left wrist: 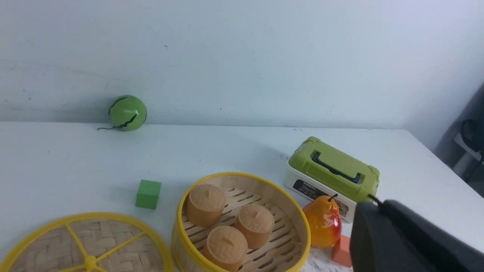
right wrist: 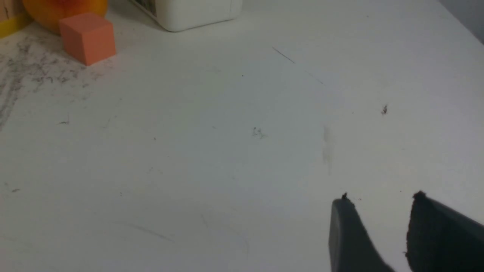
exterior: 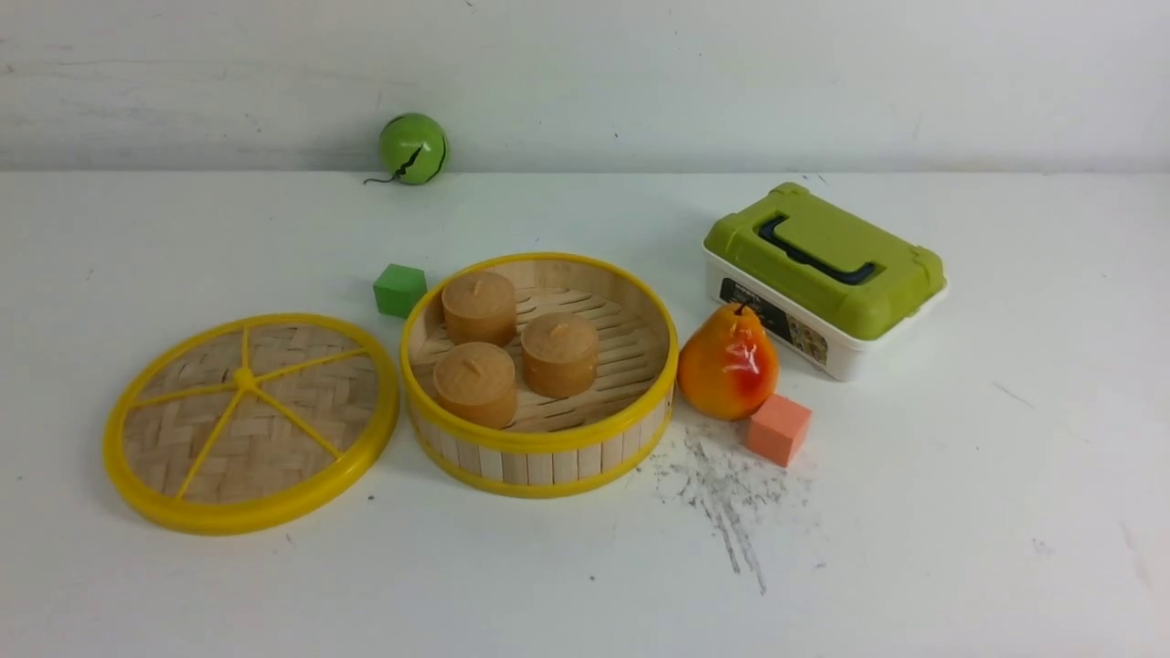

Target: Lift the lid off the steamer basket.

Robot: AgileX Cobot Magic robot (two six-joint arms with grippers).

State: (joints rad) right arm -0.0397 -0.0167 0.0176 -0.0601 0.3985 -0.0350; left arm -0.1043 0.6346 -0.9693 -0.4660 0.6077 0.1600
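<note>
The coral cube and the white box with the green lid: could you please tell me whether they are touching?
Apart: the right wrist view shows bare white surface between the coral cube and the white box.

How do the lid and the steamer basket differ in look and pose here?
The lid is a flat disc, while the steamer basket has a raised wall of pale slats. The lid carries yellow spokes and a centre knob; the basket has a slatted floor holding three small round pieces. Both are round, have yellow rims and rest on the white table.
</note>
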